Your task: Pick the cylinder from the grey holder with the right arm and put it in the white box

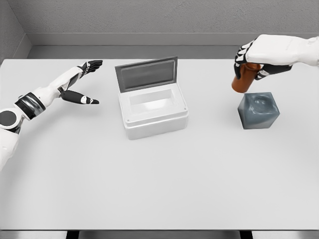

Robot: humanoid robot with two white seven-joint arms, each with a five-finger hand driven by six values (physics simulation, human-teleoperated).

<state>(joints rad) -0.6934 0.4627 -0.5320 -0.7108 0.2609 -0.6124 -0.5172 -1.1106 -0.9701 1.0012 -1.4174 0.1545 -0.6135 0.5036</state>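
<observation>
My right hand (247, 62) is shut on a brown-orange cylinder (242, 81), holding it tilted above and just left of the grey holder (258, 110). The cylinder is clear of the holder's round socket, which shows empty on top. The white box (153, 110) stands in the middle of the table with its grey lid (146, 73) raised at the back and its inside bare. It lies well to the left of the held cylinder. My left hand (85, 82) hovers over the table to the left of the box, fingers spread and holding nothing.
The white table (159, 179) runs to a front edge near the bottom of the view. A grey wall backs its far edge. The upright lid stands at the rear of the box opening.
</observation>
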